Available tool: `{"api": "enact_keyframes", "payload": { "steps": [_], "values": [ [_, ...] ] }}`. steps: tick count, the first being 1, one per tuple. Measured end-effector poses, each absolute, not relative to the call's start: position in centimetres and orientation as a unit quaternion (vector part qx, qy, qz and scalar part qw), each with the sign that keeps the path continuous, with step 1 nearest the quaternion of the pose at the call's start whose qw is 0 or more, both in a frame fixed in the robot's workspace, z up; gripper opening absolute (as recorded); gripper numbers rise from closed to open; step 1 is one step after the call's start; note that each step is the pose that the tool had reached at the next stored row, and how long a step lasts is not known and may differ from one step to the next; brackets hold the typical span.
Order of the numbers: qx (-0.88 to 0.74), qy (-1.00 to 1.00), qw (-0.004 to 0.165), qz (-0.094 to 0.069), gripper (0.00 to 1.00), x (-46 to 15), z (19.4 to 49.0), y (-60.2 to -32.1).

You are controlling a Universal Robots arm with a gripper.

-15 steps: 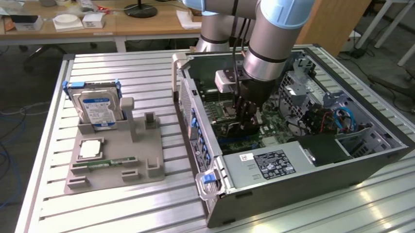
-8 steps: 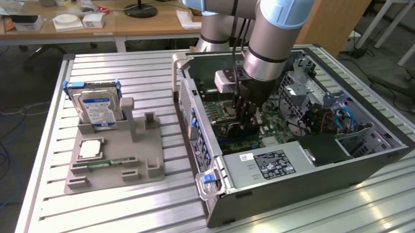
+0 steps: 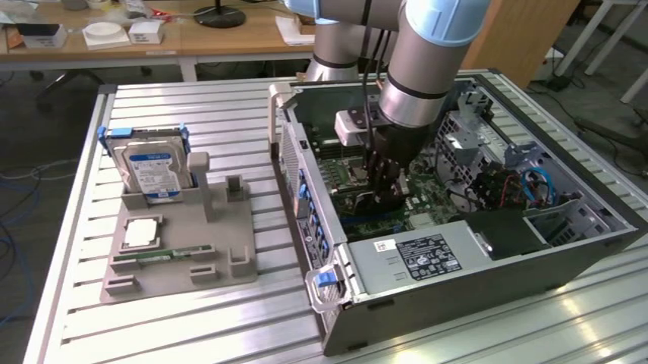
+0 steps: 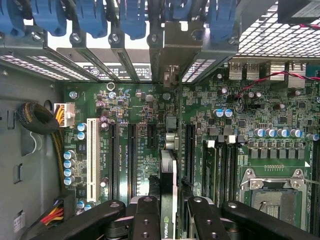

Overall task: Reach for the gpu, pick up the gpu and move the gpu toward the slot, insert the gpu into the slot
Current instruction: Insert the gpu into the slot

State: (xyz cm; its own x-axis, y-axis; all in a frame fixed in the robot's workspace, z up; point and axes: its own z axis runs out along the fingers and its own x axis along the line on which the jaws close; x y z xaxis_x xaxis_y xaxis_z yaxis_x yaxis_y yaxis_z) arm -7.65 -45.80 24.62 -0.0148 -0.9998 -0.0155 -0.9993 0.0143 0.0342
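Black and thin, the flat gpu card with its black cooler [image 4: 168, 192] sits edge-on right between the black metal fingers [image 4: 145, 220] of the gripper [image 4: 169, 220], low in the middle of the wrist view. The fingers are closed on the card from both sides, so the card is held. A small white logo shows on the card's black edge near the bottom of that frame.

The card hangs straight below the gripper, over the big green motherboard [image 4: 145, 110]. Its long side runs up and down the wrist frame, the same way as the long black slot [image 4: 190, 150] just to the right of it and the other black slots to the left. The card looks close to the board, but I cannot tell if its edge is touching any slot yet.

From the exterior view, the grey and blue robot arm [image 3: 430, 53] comes down from the top middle of the frame into the open grey metal computer case [image 3: 486, 258]. The gripper [image 3: 385, 199] is deep inside, near the middle of the frame. This view shows how far down the arm has gone; the wrist view shows how the card lines up with the slots.

On the exterior view's left, a grey plastic holder [image 3: 172, 250] stands on the slatted metal table [image 3: 152, 326].
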Motion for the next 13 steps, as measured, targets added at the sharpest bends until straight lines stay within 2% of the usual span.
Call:
{"api": "enact_keyframes", "payload": {
  "steps": [13],
  "values": [
    [0.702,-0.712,0.007,-0.018,0.26,-7.38,24.62,-45.81]
  ]
}}
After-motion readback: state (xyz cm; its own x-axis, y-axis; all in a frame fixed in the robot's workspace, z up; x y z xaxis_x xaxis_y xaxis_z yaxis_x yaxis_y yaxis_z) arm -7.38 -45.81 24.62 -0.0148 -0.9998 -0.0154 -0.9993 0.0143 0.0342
